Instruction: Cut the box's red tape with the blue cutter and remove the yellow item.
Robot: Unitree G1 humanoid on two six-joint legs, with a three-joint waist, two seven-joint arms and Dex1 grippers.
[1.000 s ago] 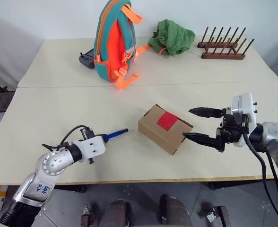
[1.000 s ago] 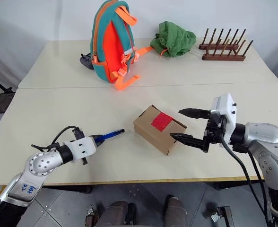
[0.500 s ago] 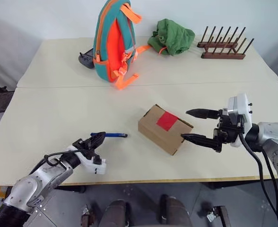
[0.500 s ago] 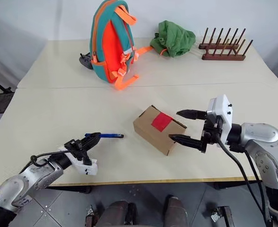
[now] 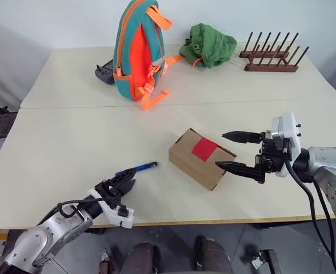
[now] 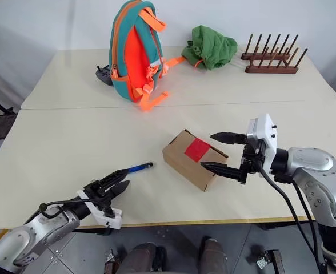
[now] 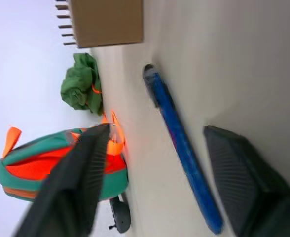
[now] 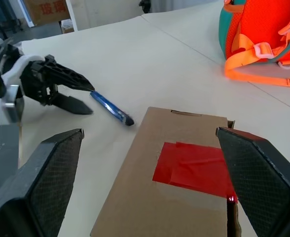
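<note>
Box sits mid-table, red tape uncut on top. It's light, stiff cardboard and will skid, so brace its side walls with your right gripper, fingers spread wide around the near corner. Blue cutter lies flat on the table left of the box: slim, hard, rolls easily. Pinch it mid-barrel. Left gripper fingers apart, straddling its tail end, nothing held. No readable markings.

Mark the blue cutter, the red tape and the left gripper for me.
blue cutter (image 5: pixel 140 167): left eye view, mid-shaft, lying on the table.
red tape (image 5: pixel 204 149): left eye view, middle of the patch on the box top.
left gripper (image 5: pixel 124 180): left eye view, between its open fingertips.
</note>
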